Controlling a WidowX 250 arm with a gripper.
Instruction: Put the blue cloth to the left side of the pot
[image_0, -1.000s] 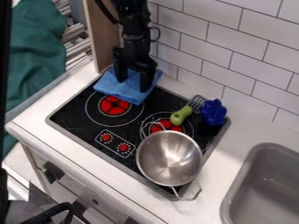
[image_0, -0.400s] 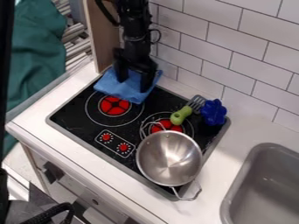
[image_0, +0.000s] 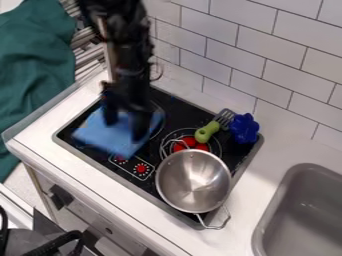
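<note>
The black gripper (image_0: 125, 131) hangs over the left part of the stove, its two fingers apart and pointing down onto the blue cloth. The blue cloth (image_0: 107, 135) lies spread beneath the fingers, over the left burner and part of the control dials; whether it touches the stove all over cannot be told. The silver pot (image_0: 194, 181) stands at the stove's right front corner, to the right of the cloth and apart from it.
A green-handled spatula (image_0: 208, 131) and a blue flower-shaped object (image_0: 244, 128) lie behind the pot. A grey sink (image_0: 304, 210) is at the right, a tiled wall (image_0: 267, 70) behind, a wooden panel at the upper left.
The gripper and the blue cloth have moved together from the stove's back edge toward the front left. The pot, spatula and blue flower-shaped object have stayed put.
</note>
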